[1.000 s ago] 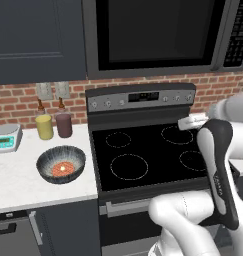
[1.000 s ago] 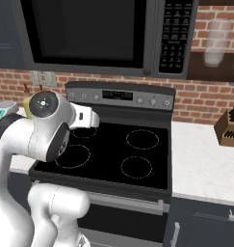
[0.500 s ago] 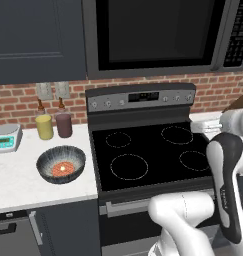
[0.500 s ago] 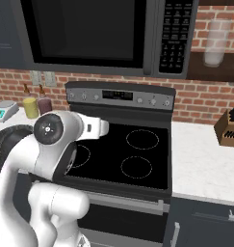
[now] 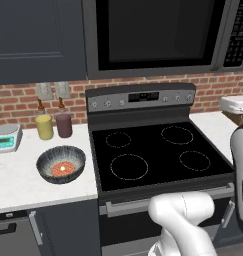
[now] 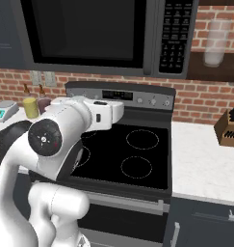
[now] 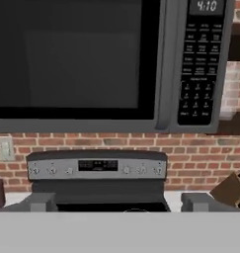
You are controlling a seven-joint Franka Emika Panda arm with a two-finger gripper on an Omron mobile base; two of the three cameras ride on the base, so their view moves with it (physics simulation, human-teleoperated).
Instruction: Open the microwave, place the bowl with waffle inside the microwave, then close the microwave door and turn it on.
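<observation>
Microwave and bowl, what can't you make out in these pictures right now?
- Microwave inside: hidden behind the shut door's black glass, every view.
- Keypad labels: too small and blurred, hand view.
- Bowl: the arm covers it in the right base view.
- Microwave's top: cut off by the upper edge everywhere.

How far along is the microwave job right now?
Nothing looks done yet. The dark grey framed microwave door with its black glass window is shut. The streaked dark grey bowl holding the small orange-red waffle sits on the white counter left of the black stove. The open end effector faces the microwave, holding nothing. Left: opening, loading, closing, starting.
</observation>
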